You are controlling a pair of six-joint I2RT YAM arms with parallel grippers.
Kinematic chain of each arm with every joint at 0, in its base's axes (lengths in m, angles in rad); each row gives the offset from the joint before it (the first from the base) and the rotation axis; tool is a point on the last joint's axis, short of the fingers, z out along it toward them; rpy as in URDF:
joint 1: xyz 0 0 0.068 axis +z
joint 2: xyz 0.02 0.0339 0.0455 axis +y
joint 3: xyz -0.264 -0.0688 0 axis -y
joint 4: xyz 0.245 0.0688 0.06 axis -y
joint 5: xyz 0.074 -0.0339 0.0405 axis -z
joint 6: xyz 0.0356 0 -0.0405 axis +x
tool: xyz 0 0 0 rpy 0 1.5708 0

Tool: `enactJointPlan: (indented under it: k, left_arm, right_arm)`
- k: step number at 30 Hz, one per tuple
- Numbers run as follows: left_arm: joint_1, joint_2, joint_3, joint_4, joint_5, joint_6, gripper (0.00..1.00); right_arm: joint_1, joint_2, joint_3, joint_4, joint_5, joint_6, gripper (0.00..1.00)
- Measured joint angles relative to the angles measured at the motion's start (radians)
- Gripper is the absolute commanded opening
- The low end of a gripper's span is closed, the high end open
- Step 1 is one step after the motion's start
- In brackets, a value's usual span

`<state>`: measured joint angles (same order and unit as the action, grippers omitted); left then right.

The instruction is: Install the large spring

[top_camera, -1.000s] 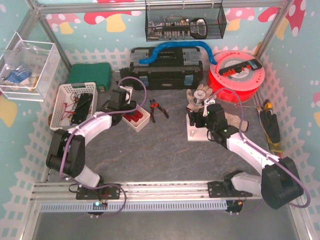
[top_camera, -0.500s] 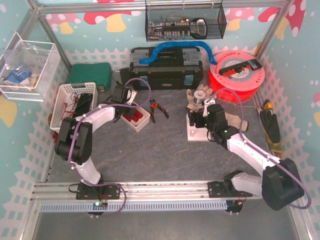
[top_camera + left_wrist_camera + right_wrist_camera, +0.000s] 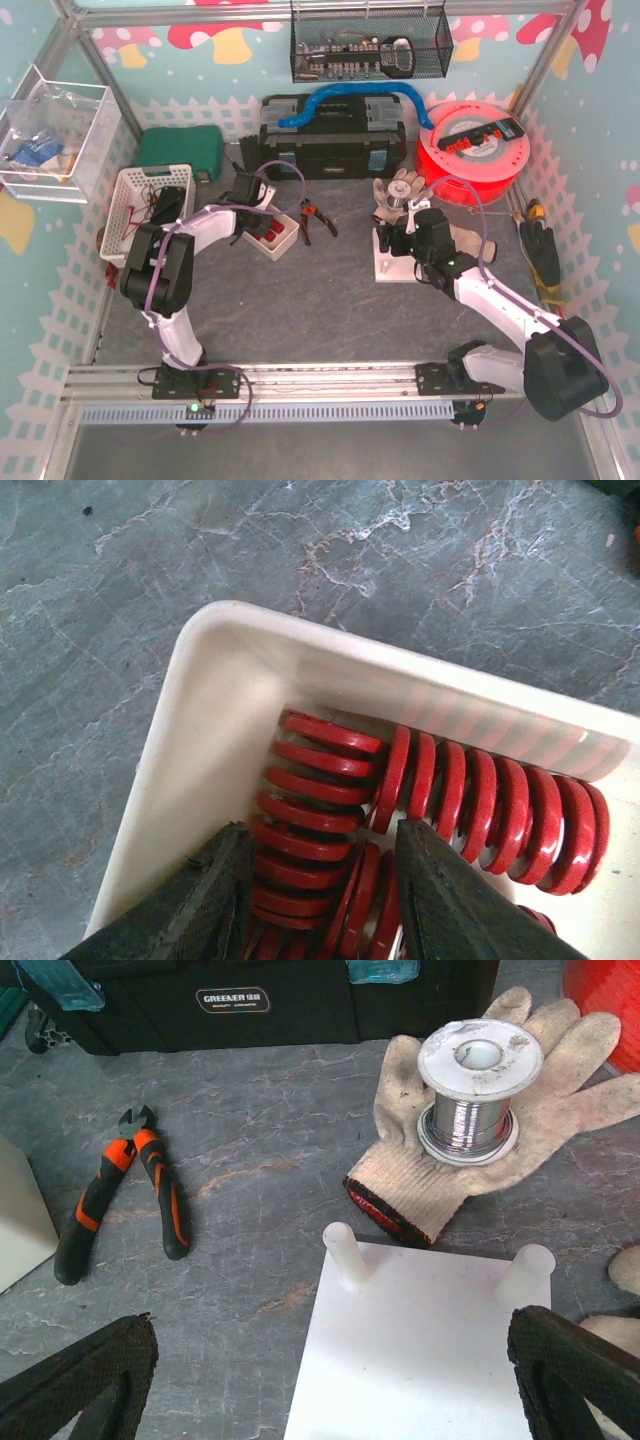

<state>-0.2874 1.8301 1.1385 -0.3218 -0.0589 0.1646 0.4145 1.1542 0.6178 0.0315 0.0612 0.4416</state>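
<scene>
A grey counter (image 3: 330, 310) is seen, with a black toolbox (image 3: 330, 140) set at its far edge. Over a white plate (image 3: 420, 1360) with two pegs, the jaws of the right arm (image 3: 500, 300) are spread wide. In a white tray (image 3: 190, 750), the jaws of the left arm (image 3: 200, 225) are held narrowly apart astride a large red spring (image 3: 310, 800) laid among others; contact cannot be told.

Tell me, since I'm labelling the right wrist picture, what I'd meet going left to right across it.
white bin → orange-handled pliers → wire spool → red reel
</scene>
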Motion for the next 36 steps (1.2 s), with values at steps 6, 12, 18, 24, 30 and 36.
enactJointPlan:
  k: [6,12,18,24,30,36]
  left_arm:
    - [0.0,0.001,-0.002,0.001,0.03,-0.008,0.48]
    - [-0.005,0.003,-0.002,0.005,0.026,-0.019,0.42]
    - [-0.016,0.002,-0.002,0.004,0.023,-0.019,0.33]
    - [-0.029,-0.019,-0.002,-0.013,0.021,-0.025,0.4]
    - [-0.034,-0.069,0.006,-0.024,-0.019,-0.032,0.45]
    - [-0.031,-0.071,0.012,-0.026,-0.035,-0.026,0.41]
  right_arm:
    - [0.0,0.0,0.0,0.0,0.0,0.0,0.96]
    - [0.0,0.0,0.0,0.0,0.001,0.0,0.96]
    - [0.0,0.0,0.0,0.0,0.002,-0.003,0.96]
    - [0.0,0.0,0.0,0.0,0.003,-0.004,0.96]
    - [0.0,0.0,0.0,0.0,0.009,-0.004,0.96]
    - [0.0,0.0,0.0,0.0,0.01,-0.005,0.96]
